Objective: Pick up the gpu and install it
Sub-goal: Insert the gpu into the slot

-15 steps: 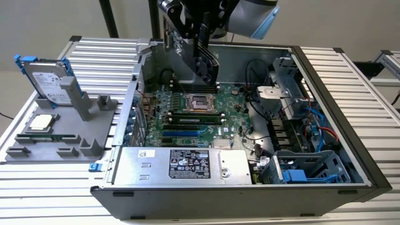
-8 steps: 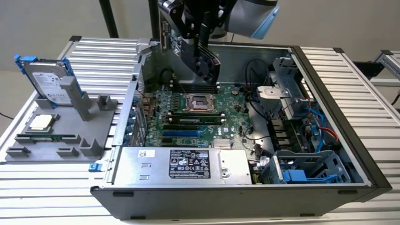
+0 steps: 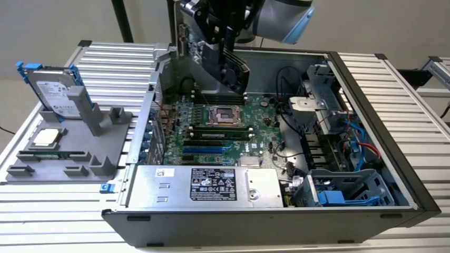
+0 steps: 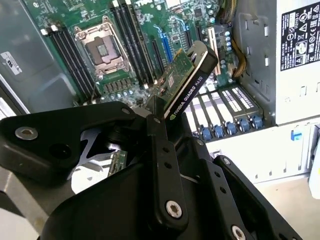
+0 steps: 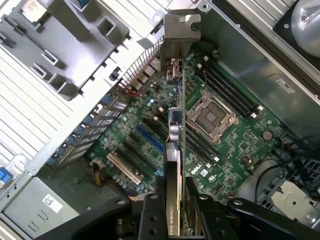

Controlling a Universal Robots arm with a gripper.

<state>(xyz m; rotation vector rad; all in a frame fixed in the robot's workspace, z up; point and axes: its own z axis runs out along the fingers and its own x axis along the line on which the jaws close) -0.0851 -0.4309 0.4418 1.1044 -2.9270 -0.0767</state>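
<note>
Near: gripper (image 5: pixel 173 215), fingers clenched on the gpu (image 3: pixel 234 68), one per side of the card, which shows edge-on in first wrist view. The gpu hangs at upper centre of exterior view, above motherboard (image 3: pixel 264 138), apart from it, bracket (image 5: pixel 177 30) toward case (image 3: pixel 246 229) rear wall. Step, by judgement: lining up over expansion slots (image 3: pixel 205 149). Done well: card edge parallel to slot, bracket matched w/ rear opening, no tilt. Hidden: card's contact edge; target slot can't be told. Far left of exterior view: hard drive (image 3: pixel 52 92) upright in grey fixture (image 3: pixel 49 176).
</note>
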